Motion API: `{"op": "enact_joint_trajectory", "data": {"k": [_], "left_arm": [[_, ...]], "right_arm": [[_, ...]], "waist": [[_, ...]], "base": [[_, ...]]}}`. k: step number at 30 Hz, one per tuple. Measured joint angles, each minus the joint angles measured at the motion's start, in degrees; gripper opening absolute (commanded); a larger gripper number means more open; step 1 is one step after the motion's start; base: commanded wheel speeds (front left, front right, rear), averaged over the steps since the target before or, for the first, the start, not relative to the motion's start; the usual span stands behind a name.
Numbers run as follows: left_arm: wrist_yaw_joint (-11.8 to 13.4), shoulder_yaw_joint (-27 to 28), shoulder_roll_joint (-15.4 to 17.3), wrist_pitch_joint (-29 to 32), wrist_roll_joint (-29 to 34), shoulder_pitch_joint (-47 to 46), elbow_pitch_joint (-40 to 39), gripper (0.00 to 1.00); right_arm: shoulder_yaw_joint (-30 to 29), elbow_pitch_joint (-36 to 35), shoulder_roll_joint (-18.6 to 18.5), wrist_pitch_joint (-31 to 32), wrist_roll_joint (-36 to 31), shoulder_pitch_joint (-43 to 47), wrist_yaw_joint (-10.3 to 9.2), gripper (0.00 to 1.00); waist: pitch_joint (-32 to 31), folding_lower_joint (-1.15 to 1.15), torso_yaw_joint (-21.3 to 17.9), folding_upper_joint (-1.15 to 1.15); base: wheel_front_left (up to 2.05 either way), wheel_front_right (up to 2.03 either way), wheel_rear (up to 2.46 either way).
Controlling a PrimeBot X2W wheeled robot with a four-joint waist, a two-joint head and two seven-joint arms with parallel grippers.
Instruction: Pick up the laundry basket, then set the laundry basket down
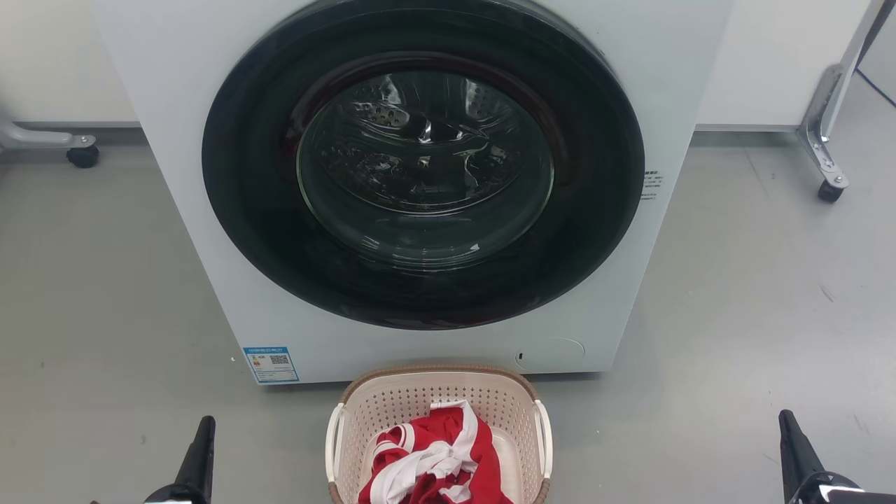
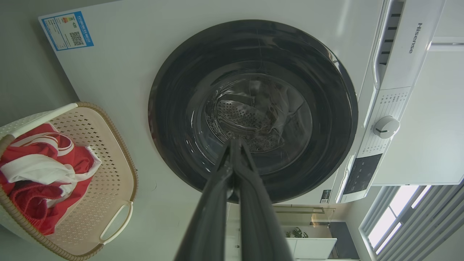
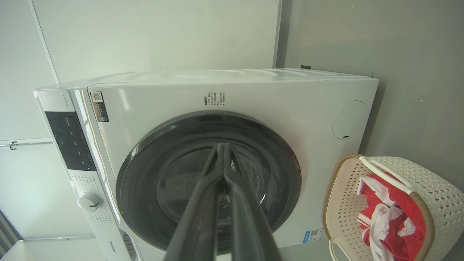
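While the laundry basket (image 1: 413, 406) sits on the grey floor (image 1: 91, 315) close in front of the white washing machine (image 1: 210, 210), both claws hang clear of it and touch nothing. It stands upright below the machine's round dark door (image 1: 423, 161), which is closed. Whether its brown rim touches the machine's base I cannot tell. A crumpled red and white garment (image 1: 434, 462) lies inside, and a white handle shows on each side wall.

In the head view the left gripper (image 1: 203, 430) rises at the lower left, well apart from the basket's left handle. The right gripper (image 1: 789, 430) rises at the lower right, farther off again.

The left wrist view shows the left claw (image 2: 235, 145) with its two dark fingers pressed together at the tips, pinching nothing, pointed at the door glass. The basket (image 2: 105, 152) lies off to that view's left. The right claw (image 3: 222, 148) is likewise pressed together and empty, aimed at the door, with the basket (image 3: 344, 203) at that view's lower right.

A blue sticker (image 1: 271, 364) marks the machine's lower front corner
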Motion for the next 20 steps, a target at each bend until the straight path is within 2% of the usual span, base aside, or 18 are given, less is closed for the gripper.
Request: {"op": "enact_joint_trajectory", "data": {"k": [20], "left_arm": [[0.0,0.0,0.0,0.0,0.0,0.0,0.0,0.00]], "right_arm": [[0.0,0.0,0.0,0.0,0.0,0.0,0.00,0.00]], "waist": [[0.0,0.00,0.0,0.00]], "base": [[0.00,0.00,0.00]]}}
